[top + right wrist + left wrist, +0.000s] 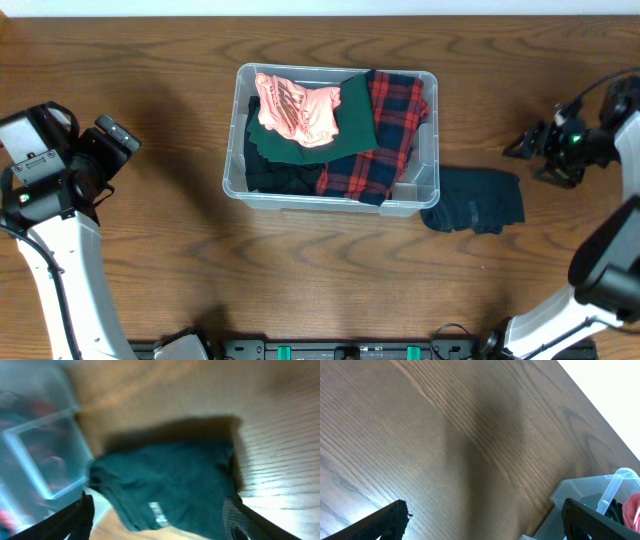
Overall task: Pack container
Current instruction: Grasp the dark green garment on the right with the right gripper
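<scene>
Clear rectangular plastic container (300, 68) mid-worktop (150, 250), long axis left-to-right, part-filled with clothes (330, 130). Folded dark teal garment (475, 200) lies just off its right near corner. My right pincer (515, 148), spread apart, hangs right of the container and is the nearer. Left pincer (125, 138), also apart, is well off its left.

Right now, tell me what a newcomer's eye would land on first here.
The clear bin in the middle of the table draws the eye first. It is stuffed with clothes, with a pink garment at its far left and a red plaid garment along its right side. Next comes the dark garment lying alone on the table beside the bin's near right corner.
</scene>
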Controlling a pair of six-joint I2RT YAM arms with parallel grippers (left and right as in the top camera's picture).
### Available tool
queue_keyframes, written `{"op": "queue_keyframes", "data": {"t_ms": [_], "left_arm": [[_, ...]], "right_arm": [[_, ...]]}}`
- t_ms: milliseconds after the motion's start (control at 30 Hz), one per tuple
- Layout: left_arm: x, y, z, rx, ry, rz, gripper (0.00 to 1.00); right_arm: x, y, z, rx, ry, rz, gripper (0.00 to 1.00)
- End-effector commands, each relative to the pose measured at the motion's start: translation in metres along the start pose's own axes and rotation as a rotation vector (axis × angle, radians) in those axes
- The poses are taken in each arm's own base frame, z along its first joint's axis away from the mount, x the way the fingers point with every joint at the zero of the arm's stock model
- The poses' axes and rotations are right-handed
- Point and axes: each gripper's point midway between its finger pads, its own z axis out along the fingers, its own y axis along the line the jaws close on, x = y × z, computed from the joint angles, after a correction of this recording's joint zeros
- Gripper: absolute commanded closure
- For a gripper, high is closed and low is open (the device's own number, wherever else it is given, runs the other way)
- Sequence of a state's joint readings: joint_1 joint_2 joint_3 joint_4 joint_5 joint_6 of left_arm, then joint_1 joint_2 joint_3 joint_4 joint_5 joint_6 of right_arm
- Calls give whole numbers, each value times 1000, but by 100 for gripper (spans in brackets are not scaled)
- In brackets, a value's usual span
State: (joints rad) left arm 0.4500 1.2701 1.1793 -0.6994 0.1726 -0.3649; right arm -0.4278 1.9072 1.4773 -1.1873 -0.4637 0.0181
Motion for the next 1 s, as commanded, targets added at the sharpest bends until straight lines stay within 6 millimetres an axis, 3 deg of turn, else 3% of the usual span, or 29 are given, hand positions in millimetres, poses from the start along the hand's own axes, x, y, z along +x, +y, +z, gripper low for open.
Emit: {"op": "queue_keyframes", "data": {"t_ms": [0,167,433,600,733,833,900,967], "left_arm": [[-2,2,0,-10,-6,10,2],[-2,2,0,-10,-6,10,2],[-2,2,0,-10,-6,10,2],[-2,2,0,-10,-6,10,2],[-2,2,0,-10,-6,10,2],[-2,2,0,-10,-6,10,2],[-2,2,0,-10,-6,10,2],[-2,2,0,-10,-6,10,2]], "right_arm": [[5,-20,23,40,82,-45,22],[4,-47,47,122,112,-32,21],[18,-57,74,120,123,18,23],[23,-39,92,-10,107,12,47],[22,-15,91,-119,97,-31,69],[17,1,78,-178,60,-64,84],[12,12,60,-195,7,-93,95],[4,26,34,-199,-70,-129,98]]}}
